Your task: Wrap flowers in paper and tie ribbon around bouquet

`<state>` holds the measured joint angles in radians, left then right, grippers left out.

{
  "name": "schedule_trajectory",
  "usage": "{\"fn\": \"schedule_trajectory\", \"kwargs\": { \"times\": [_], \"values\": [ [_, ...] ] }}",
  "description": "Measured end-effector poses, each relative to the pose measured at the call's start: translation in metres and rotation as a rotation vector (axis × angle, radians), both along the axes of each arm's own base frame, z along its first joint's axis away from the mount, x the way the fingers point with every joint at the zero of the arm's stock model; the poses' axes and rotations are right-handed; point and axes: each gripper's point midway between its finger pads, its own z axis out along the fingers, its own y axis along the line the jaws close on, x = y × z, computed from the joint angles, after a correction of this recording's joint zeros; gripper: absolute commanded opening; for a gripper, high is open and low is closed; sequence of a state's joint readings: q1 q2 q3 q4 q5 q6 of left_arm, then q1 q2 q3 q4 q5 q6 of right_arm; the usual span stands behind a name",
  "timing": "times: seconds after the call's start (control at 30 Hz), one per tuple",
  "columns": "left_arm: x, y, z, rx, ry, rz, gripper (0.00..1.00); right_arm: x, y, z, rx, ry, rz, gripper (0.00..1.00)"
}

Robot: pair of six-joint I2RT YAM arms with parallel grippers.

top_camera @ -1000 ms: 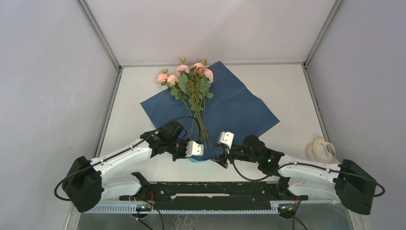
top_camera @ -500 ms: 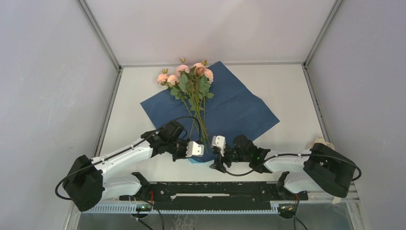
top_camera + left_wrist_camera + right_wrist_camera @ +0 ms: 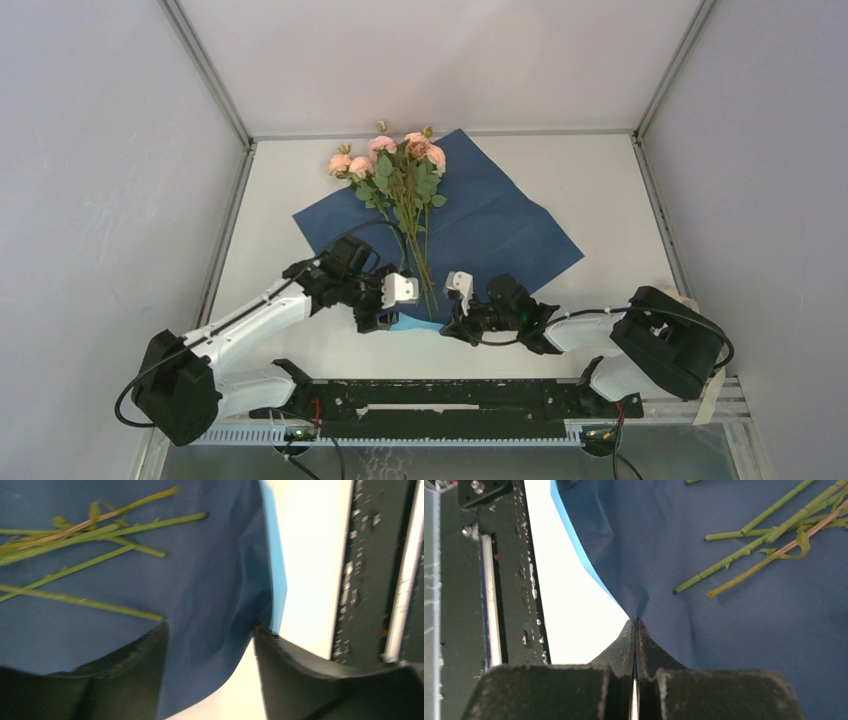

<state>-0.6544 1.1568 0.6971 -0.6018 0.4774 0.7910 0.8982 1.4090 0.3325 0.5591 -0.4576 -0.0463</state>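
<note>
Though closed earlier, left hand point(image 3: 209, 635) spread.

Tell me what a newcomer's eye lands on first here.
Pink flowers lie on a dark navy paper spread on the table, blooms at its far corner. At the paper's near corner the right hand is shut on its edge, while the left hand stands open astride the edge beside it.

Pink flowers point(image 3: 404, 190) atop navy paper point(image 3: 500, 232)
</note>
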Motion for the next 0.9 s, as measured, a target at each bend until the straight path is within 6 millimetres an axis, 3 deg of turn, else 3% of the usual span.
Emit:
{"fn": "schedule_trajectory", "kwargs": {
  "times": [0.1,0.2,0.4,0.43,0.53,0.67,0.7,0.8,0.9],
  "values": [
    [0.012,0.012,0.008,0.004,-0.011,0.056,0.91,0.003,0.0,0.005,0.025,0.066,-0.031,0.0],
    [0.008,0.021,0.011,0.021,-0.006,0.047,0.97,0.01,0.002,0.011,0.055,0.149,-0.071,0.0],
    [0.002,0.013,0.021,-0.032,-0.037,0.023,0.95,0.03,0.006,0.017,0.11,0.283,-0.153,0.0],
    [0.004,0.01,0.021,-0.041,-0.042,0.028,0.92,0.03,0.006,0.016,0.115,0.304,-0.161,0.0],
    [0.017,0.002,0.019,-0.05,-0.053,0.069,0.66,0.031,0.007,0.015,0.118,0.343,-0.172,0.0],
    [0.033,0.001,0.008,-0.027,-0.044,0.146,0.16,0.032,0.011,0.018,0.12,0.352,-0.162,0.01],
    [0.035,0.001,0.006,-0.024,-0.04,0.159,0.04,0.032,0.012,0.019,0.119,0.351,-0.16,0.07],
    [0.038,0.0,0.003,-0.028,-0.026,0.184,0.0,0.035,0.014,0.024,0.109,0.362,-0.148,0.41],
    [0.039,0.0,0.004,-0.035,-0.017,0.2,0.0,0.04,0.013,0.031,0.104,0.376,-0.148,0.57]
  ]
}}
